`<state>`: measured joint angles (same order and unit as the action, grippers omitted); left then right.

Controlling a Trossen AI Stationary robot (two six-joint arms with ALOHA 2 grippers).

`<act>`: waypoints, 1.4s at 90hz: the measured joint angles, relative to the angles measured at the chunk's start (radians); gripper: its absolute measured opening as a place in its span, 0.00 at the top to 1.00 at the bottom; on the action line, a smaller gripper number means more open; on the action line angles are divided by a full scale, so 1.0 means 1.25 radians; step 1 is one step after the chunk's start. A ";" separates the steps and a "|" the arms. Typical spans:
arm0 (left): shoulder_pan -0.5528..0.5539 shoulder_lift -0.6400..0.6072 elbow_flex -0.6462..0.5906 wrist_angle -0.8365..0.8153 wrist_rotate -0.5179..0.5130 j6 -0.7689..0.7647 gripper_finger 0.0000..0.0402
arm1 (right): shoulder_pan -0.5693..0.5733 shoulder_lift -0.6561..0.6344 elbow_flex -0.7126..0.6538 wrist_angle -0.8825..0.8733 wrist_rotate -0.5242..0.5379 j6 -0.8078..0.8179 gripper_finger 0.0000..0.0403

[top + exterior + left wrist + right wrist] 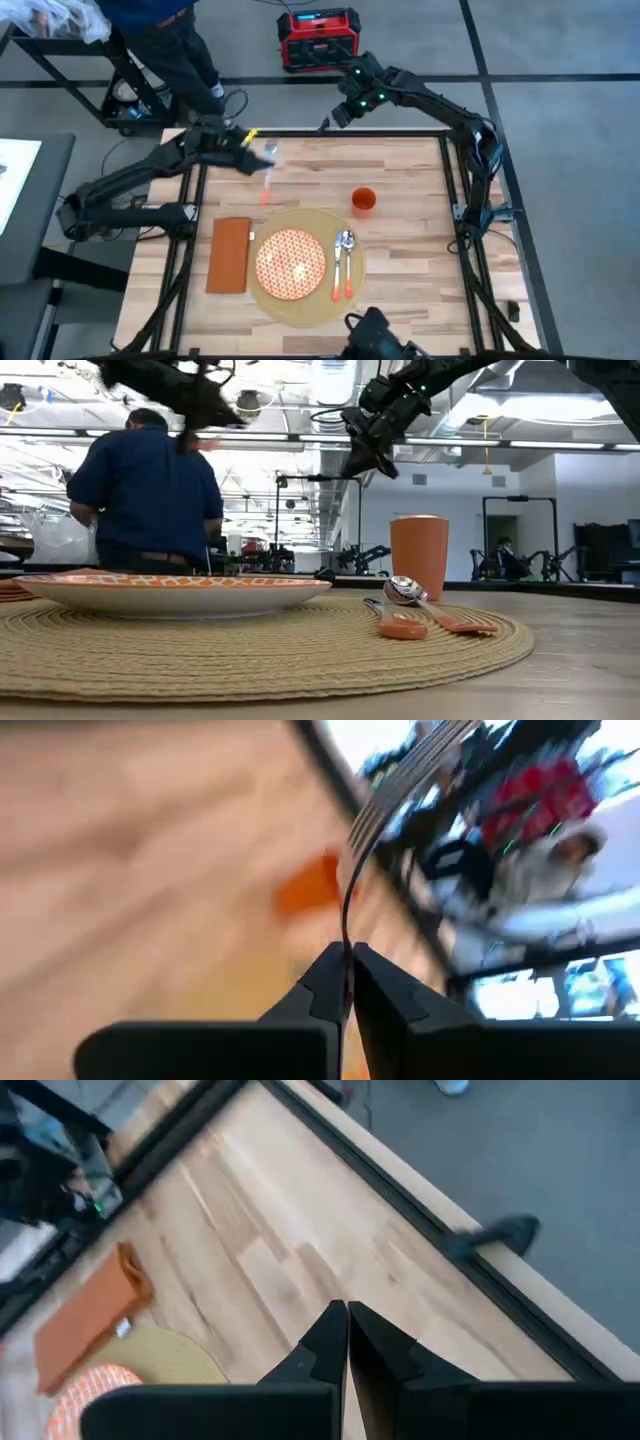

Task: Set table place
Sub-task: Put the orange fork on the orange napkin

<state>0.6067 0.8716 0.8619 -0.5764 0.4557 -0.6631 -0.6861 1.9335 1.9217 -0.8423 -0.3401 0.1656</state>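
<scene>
My left gripper (pixel 258 155) hangs over the far left of the table (pixel 410 250), shut on a fork (pixel 268 165) with silver tines and an orange handle. The round tan place mat (pixel 322 300) lies at the near middle. It bears an orange-and-white plate (pixel 290 262), a spoon (pixel 347 241) and another orange-handled utensil (pixel 337 270). An orange cup (pixel 363 201) stands just beyond the mat, and a rust napkin (pixel 230 255) lies left of it. My right gripper (pixel 340 112) is shut and holds nothing, high above the far edge. My left gripper pinches the fork's thin metal neck (pixel 345 935) between its two fingers (pixel 320 985). The tines (pixel 420 760) stick out past the fingertips. The fork is lifted clear of the table.
A person (pixel 150 490) stands beyond the far left corner beside a black cart (pixel 60 50). A red box (pixel 318 38) sits on the floor behind the table. Black frame rails (pixel 455 190) run along the table's sides. Bare wood lies right of the mat.
</scene>
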 joint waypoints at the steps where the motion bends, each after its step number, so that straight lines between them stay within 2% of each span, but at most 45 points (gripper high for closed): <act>1: 0.000 -0.011 0.000 -0.022 0.000 0.001 1.00 | 0.000 -0.001 0.000 -0.002 0.000 -0.003 1.00; 8: 0.001 -0.088 -0.005 -0.140 -0.003 0.017 1.00 | 0.005 -0.008 0.000 -0.023 0.001 -0.018 1.00; 13: 0.001 -0.150 -0.028 -0.171 -0.007 -0.013 1.00 | 0.012 -0.014 0.000 -0.019 0.002 -0.031 1.00; 29: 0.001 -0.391 -0.179 -0.131 -0.060 -0.176 1.00 | 0.021 -0.056 0.000 -0.018 0.004 -0.037 1.00; 39: 0.000 -0.548 -0.289 -0.108 -0.055 -0.279 1.00 | 0.020 -0.081 0.000 -0.019 0.017 -0.036 1.00; 50: -0.006 -0.699 -0.378 -0.140 -0.058 -0.369 1.00 | 0.020 -0.113 0.000 -0.022 0.053 -0.036 1.00; 64: -0.019 -0.673 -0.393 -0.200 -0.009 -0.354 1.00 | 0.024 -0.146 0.000 -0.029 0.100 -0.034 1.00; 79: -0.054 -0.672 -0.363 -0.191 -0.006 -0.427 1.00 | 0.024 -0.172 0.000 -0.043 0.147 -0.034 1.00; 86: -0.075 -0.673 -0.342 -0.202 -0.013 -0.443 1.00 | 0.024 -0.173 0.000 -0.043 0.150 -0.034 1.00; 93: -0.096 -0.663 -0.342 -0.271 -0.017 -0.459 1.00 | 0.029 -0.173 0.000 -0.044 0.150 -0.034 1.00; 102: -0.125 -0.634 -0.340 -0.248 -0.033 -0.488 1.00 | 0.033 -0.173 0.000 -0.044 0.151 -0.034 1.00; 112: -0.167 -0.568 -0.341 -0.250 -0.073 -0.532 1.00 | 0.041 -0.172 0.000 -0.040 0.155 -0.033 1.00; 126: -0.264 -0.408 -0.341 -0.248 -0.094 -0.557 1.00 | 0.041 -0.172 0.000 -0.035 0.169 -0.032 1.00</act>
<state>0.2762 0.3616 0.4362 -0.8870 0.3382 -1.3595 -0.6346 1.7180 1.9213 -0.8856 -0.1291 0.1258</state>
